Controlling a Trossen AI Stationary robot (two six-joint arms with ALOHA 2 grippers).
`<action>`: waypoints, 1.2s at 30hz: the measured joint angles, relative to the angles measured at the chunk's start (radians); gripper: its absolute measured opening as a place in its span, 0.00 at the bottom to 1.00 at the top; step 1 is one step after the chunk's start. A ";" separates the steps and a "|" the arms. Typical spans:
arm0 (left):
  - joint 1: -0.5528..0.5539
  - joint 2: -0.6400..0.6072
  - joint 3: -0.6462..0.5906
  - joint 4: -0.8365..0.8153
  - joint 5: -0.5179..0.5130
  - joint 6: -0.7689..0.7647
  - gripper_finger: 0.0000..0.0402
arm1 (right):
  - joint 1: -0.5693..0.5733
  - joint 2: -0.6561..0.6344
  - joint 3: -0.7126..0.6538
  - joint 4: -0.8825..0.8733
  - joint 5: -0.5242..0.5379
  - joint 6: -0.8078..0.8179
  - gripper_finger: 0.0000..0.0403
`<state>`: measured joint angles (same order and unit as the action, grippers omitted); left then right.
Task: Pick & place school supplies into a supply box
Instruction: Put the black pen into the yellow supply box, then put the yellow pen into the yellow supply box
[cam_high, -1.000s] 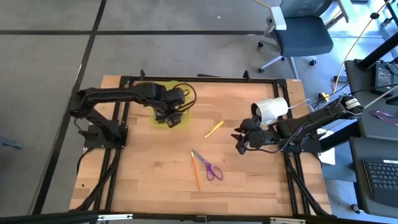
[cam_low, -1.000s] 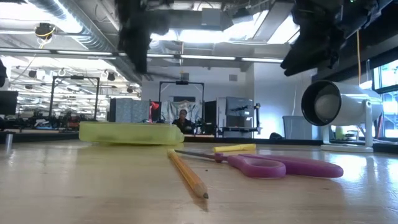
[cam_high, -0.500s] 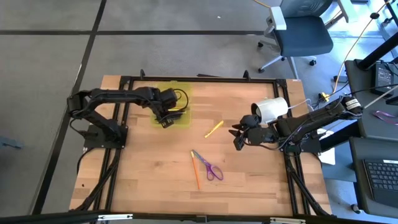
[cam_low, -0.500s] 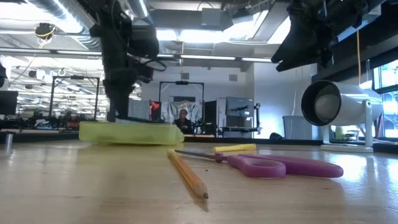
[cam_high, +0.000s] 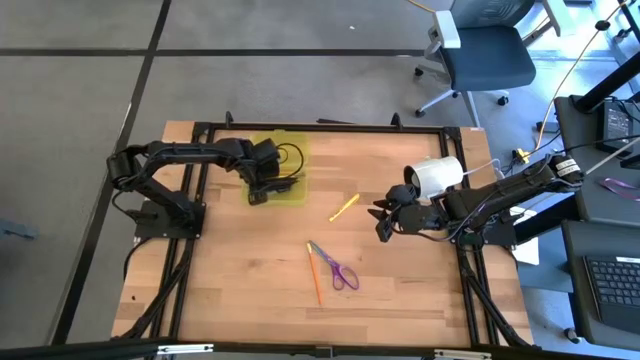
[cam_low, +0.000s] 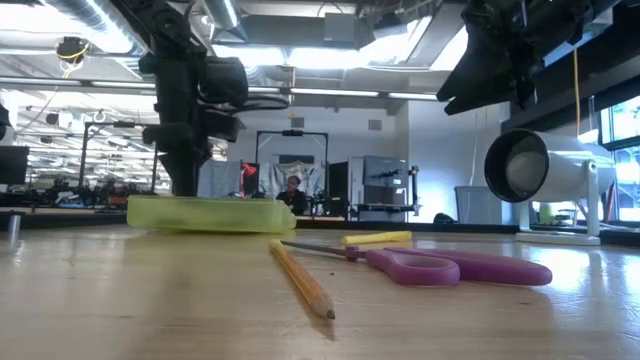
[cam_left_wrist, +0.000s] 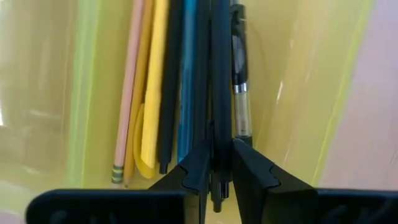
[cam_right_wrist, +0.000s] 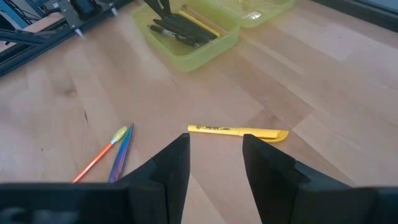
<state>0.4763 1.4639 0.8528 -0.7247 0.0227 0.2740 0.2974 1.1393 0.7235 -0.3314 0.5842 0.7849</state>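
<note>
Pale wooden planks make up the table (cam_high: 250, 290), framed by a black rail, with an office chair and desks around it on a smooth grey floor. Near the table's far-left part lies the translucent yellow-green plastic supply box (cam_high: 283, 190), its hinged lid (cam_high: 283, 150) folded open flat on the far side. Down inside the box's tray is the left gripper (cam_left_wrist: 216, 180), its two dark fingers (cam_left_wrist: 198, 171) pinched closed on a slim black pen (cam_left_wrist: 219, 81) that lies lengthwise among the other contents: a wood-tan pencil (cam_left_wrist: 132, 87), a yellow pen (cam_left_wrist: 155, 81), another black pen (cam_left_wrist: 169, 87), a blue pen (cam_left_wrist: 187, 81) and a clear-barrelled pen (cam_left_wrist: 241, 87), all side by side. On the bare wood near the middle of the table lies a yellow highlighter (cam_high: 344, 207), alone. Nearer the front edge rest small scissors with purple handles (cam_high: 338, 268), just beside an orange pencil (cam_high: 315, 278). Over the right part of the table, above the wood and near the highlighter, hangs the right gripper (cam_right_wrist: 214, 165), its fingers spread apart and holding nothing. Just behind that arm a white cylinder (cam_high: 436, 177) is held sideways on a white stand.
</note>
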 joint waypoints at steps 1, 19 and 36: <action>0.000 0.000 0.000 0.000 0.000 0.028 0.11 | 0.000 0.000 0.000 0.000 0.000 0.000 0.38; 0.000 0.000 0.000 0.000 -0.003 0.088 0.11 | 0.000 0.000 0.000 -0.001 0.000 -0.007 0.38; -0.001 0.000 0.000 -0.014 -0.025 0.061 0.36 | 0.000 0.000 0.000 -0.002 -0.010 -0.007 0.38</action>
<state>0.4752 1.4639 0.8528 -0.7383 -0.0018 0.3354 0.2974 1.1395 0.7235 -0.3332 0.5738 0.7780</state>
